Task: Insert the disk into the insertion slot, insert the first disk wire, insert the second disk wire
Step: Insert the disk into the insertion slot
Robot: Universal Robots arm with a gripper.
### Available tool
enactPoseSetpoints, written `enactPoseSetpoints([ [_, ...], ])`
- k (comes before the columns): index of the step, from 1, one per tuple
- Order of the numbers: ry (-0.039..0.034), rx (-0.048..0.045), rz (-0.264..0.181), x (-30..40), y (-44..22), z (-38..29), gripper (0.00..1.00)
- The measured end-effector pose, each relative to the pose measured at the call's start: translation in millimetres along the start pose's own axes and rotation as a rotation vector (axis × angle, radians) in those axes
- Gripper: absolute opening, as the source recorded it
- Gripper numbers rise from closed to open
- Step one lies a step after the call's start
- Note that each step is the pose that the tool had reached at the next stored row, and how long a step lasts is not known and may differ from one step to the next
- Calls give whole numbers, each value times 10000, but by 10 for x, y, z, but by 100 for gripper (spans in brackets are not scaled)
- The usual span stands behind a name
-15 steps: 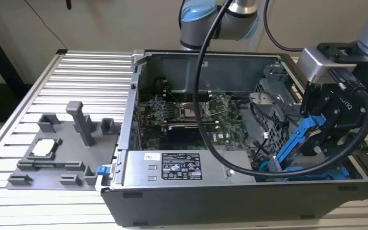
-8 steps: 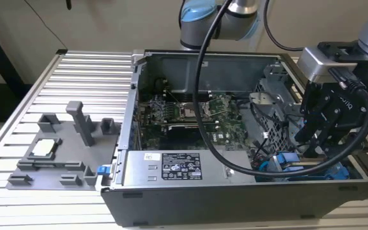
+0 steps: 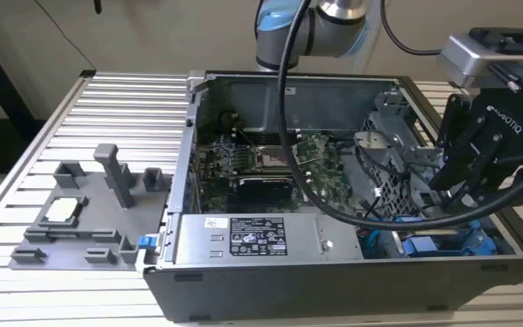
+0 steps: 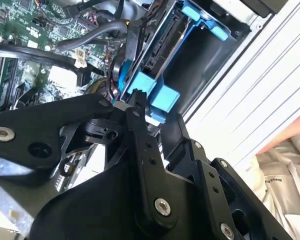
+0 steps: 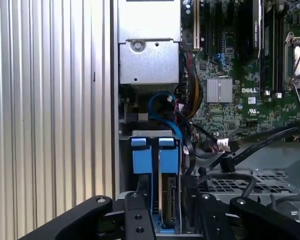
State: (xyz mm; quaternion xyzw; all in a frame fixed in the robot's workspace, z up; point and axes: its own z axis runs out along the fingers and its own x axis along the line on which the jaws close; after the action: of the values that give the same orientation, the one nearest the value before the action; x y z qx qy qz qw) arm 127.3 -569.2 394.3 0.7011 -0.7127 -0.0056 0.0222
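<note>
Insertion of the disk (image 5: 169,195) is being judged the step in hand. The silver drive in its blue frame is not being gripped by the gripper (image 4: 155,107), whose fingers (image 4: 140,130) are being held part open above the frame, clear of it as far as can be judged. The disk is already being carried by the insertion slot (image 5: 125,134), in a front corner of the black computer case (image 3: 243,286). It is being shown just beside the other blue-framed drive (image 5: 141,156), with the two blue end tabs about level.

A blue cable (image 5: 162,102) and several black cables (image 5: 210,150) are being seen loose near the bay. Whether any of them is plugged into the disk cannot be told, so both wire steps are being counted as not yet done. Finishing this step is being judged to call for a straight push along the bay, with the frame kept parallel to its neighbour and the loose cables kept out from behind it.

The case is being carried, side open, by a bench (image 3: 116,102) of ribbed aluminium slats. On the exterior view's left, a grey tray (image 3: 71,225) with upright posts is being supported by the same slats. A plain beige wall (image 3: 152,34) is being seen behind. A thick black hose (image 3: 289,136) is being hung from the arm (image 3: 307,27) across the open case.
</note>
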Motion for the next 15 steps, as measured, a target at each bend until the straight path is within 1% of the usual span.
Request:
enactPoseSetpoints([
  [1, 38, 1, 1, -6, 0, -14, 40],
  [2, 60, 3, 2, -11, 1, -22, 40],
  [4, 61, 30, 3, -13, 2, -25, 40],
  [5, 39, 90, 5, -12, 5, -25, 40],
  [6, -21, 227, 5, -13, 11, -25, 40],
  [7, -108, 364, 6, -13, 17, -25, 40],
  [9, -332, 665, 8, -13, 29, -25, 40],
  [12, -662, 1093, 8, -13, 46, -24, 40],
  [13, -760, 1250, 8, -13, 52, -24, 40],
  [14, -832, 1420, 7, -13, 57, -25, 40],
  [15, -880, 1597, 6, -14, 61, -24, 40],
])
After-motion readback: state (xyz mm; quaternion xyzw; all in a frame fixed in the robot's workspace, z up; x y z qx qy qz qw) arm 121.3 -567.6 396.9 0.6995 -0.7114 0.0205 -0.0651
